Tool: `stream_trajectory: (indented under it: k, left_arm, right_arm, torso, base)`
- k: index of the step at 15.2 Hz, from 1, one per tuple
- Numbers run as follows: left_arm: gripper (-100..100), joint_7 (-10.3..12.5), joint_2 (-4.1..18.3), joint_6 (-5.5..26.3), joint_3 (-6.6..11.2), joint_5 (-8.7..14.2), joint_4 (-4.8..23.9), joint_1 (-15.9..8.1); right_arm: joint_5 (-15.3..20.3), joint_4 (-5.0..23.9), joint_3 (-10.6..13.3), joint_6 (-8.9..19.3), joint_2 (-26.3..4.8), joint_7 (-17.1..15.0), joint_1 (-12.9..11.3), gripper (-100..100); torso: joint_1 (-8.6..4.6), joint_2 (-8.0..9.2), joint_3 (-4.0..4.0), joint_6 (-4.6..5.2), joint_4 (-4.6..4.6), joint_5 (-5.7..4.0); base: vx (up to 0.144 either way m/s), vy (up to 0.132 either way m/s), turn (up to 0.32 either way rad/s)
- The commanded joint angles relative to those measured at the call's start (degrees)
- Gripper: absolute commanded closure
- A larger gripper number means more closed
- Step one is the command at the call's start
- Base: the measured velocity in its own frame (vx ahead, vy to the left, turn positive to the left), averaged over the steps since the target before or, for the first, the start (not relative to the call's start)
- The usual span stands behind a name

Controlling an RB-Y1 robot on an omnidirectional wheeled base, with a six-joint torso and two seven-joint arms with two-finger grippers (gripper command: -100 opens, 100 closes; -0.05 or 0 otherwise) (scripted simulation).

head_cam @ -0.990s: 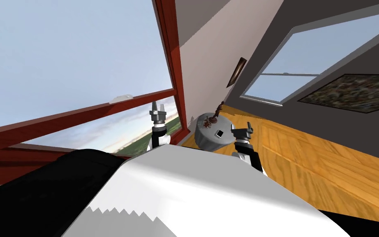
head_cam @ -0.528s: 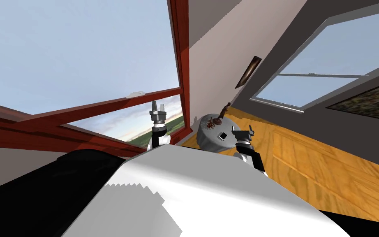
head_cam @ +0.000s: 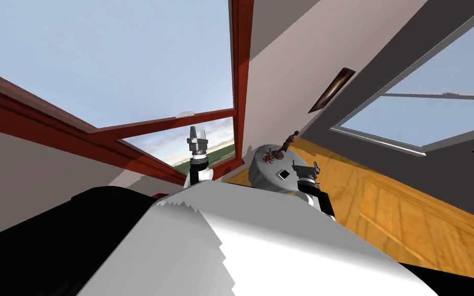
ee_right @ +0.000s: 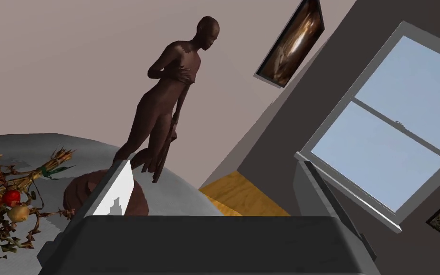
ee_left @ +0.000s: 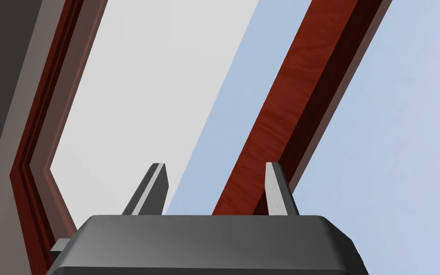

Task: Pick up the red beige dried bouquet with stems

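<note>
Red-beige dried bouquet (ee_right: pixel 9 200) lies on the grey table (head_cam: pixel 259 177) with a brown figurine (ee_right: pixel 166 105); right gripper (head_cam: pixel 305 167), by the table, and left gripper (head_cam: pixel 198 134) are released.

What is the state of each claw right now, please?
Left claw: open, holding nothing.
Right claw: open, empty; the dried bouquet lies ungrasped on the grey table.

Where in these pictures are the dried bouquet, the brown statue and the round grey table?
dried bouquet (ee_right: pixel 11 198), right wrist view, on a red berry.
brown statue (ee_right: pixel 166 95), right wrist view, on its torso.
round grey table (ee_right: pixel 18 145), right wrist view, on its bare top.
</note>
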Motion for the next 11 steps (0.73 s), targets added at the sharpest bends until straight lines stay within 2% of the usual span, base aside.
stream_trajectory:
  k: [1,2,4,5,7,8,9,11]
  left_arm:
    - [0,0.0,0.0,0.0,0.0,0.0,0.0,0.0]
    - [0,0.0,0.0,0.0,0.0,0.0,0.0,0.0]
    - [0,0.0,0.0,0.0,-0.01,0.0,0.0,0.0]
    - [0,0.0,0.0,0.0,0.0,0.0,0.0,0.0]
    - [0,0.0,0.0,0.0,0.0,0.0,0.0,0.0]
    - [0,0.0,0.0,0.0,0.0,0.0,0.0,0.0]
    - [0,0.0,0.0,0.0,-0.01,0.0,0.0,0.0]
    - [0,0.0,0.0,0.0,0.0,0.0,0.0,0.0]
  right_arm:
    - [-1.7,0.3,-0.1,0.0,-0.2,-1.2,0.0,-100]
    - [-3.8,2.5,-0.4,0.1,-0.9,-3.6,-0.3,-100]
    - [-5.8,2.5,-0.4,0.1,-0.9,-4.8,-0.3,-100]
    - [-7.3,4.7,-0.7,0.1,-1.7,-6.8,-0.7,-100]
    - [-9.9,4.7,-0.7,0.1,-1.7,-8.3,-0.7,-100]
    - [-11.3,7.0,-1.0,0.2,-2.3,-10.2,-1.0,-100]
    - [-12.5,7.0,-1.0,0.2,-2.3,-11.3,-1.0,-100]
    - [-14.0,7.0,-1.0,0.2,-2.3,-11.8,-1.0,-100]
  torso:
    - [0.0,0.0,0.0,0.0,0.0,0.0]
    - [0.03,-0.03,-0.02,0.02,-0.01,0.0]
    - [0.02,-0.02,-0.02,-0.04,-0.01,0.01]
    - [0.01,-0.01,-0.01,0.01,-0.01,0.0]
    - [-0.03,-0.01,-0.01,-0.04,0.0,0.0]
    - [-0.03,0.0,-0.01,0.01,0.0,-0.01]
    - [-0.01,0.0,0.0,-0.07,0.0,-0.01]
    - [-0.02,0.02,0.01,0.01,0.0,-0.01]
  base:
    - [-0.004,-0.024,0.002]
    - [-0.015,-0.02,0.339]
    - [-0.023,-0.035,0.229]
    - [-0.026,-0.033,0.347]
    - [-0.025,-0.045,0.215]
    - [-0.032,-0.032,0.323]
    - [-0.038,-0.039,0.352]
    - [-0.024,-0.031,0.046]
